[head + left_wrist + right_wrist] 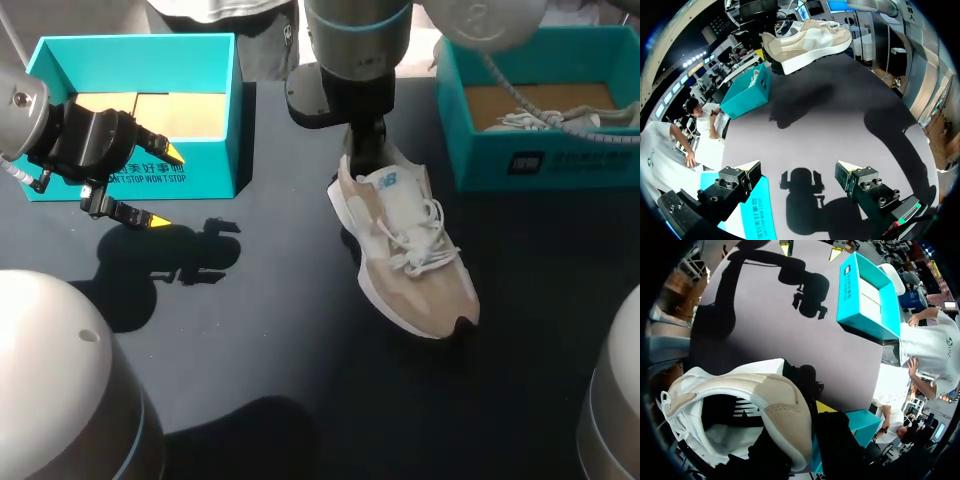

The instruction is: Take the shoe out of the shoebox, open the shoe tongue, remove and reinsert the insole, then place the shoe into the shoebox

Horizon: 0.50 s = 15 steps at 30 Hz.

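Head view: table point(300, 330) is dark, with open ground between the two teal boxes, and that is where I judge the shoe should land.
- Left shoebox point(140, 62): only its bare cardboard floor shows.
- Right shoebox point(560, 160): holds white laces and what looks like a second shoe point(545, 118).
- Shoe point(405, 240): beige and white, out of both boxes, over mid-table and nearer the right box. The left wrist view shows it hanging above its own shadow, so I read it as off the surface, heel high and toe low.

Step in hand, as I judge it, is setting it down for the tongue work.
- Bring the toe down first, then level the sole so it sits flat and does not roll onto its side.
- Keep the heel grip until the sole bears weight.
- Leave the laces point(425, 250) facing up and the throat clear of the right arm, so the other arm has a straight approach to the tongue.

Pose:
- Right arm reaches in past the middle. Right gripper point(365, 150) is clamped on the heel collar, one finger inside the shoe as far as the right wrist view shows.
- Left arm is parked in front of the left shoebox, well apart from the shoe. Left gripper point(166, 188) points across the table with its jaws wide apart and nothing between them.
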{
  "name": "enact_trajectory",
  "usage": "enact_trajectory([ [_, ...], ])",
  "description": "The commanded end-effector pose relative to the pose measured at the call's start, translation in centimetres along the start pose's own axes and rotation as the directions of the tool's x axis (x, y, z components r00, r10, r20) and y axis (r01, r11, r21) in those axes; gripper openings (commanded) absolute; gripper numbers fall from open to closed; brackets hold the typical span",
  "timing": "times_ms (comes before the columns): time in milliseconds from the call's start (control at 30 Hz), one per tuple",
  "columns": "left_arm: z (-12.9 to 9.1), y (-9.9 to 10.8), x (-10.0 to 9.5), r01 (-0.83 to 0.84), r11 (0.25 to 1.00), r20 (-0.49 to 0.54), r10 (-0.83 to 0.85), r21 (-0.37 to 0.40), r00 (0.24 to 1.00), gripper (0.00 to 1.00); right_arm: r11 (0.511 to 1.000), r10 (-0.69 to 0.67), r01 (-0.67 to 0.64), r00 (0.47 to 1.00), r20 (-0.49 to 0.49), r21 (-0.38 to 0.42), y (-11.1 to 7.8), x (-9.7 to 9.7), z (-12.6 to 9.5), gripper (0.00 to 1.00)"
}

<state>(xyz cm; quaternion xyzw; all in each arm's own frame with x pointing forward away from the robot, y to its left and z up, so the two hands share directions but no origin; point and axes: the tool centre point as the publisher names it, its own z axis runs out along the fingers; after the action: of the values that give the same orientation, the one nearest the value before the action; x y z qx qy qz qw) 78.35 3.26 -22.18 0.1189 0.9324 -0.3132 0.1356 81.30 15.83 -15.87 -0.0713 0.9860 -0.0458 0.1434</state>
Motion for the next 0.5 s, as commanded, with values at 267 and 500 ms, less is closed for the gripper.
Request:
enact_trajectory([
  [267,-0.1,0.0,0.0,-0.001,1.000,-0.002,0.001,-0.002,1.000,1.00,0.999,-0.023,0.024,1.000,0.015,-0.025,-8.5,-7.4,2.0,0.00],
  [500,-0.1,0.0,0.0,-0.001,1.000,-0.002,0.001,-0.002,1.000,1.00,0.999,0.020,-0.020,1.000,0.007,0.028,-15.8,-11.6,3.7,0.00],
])
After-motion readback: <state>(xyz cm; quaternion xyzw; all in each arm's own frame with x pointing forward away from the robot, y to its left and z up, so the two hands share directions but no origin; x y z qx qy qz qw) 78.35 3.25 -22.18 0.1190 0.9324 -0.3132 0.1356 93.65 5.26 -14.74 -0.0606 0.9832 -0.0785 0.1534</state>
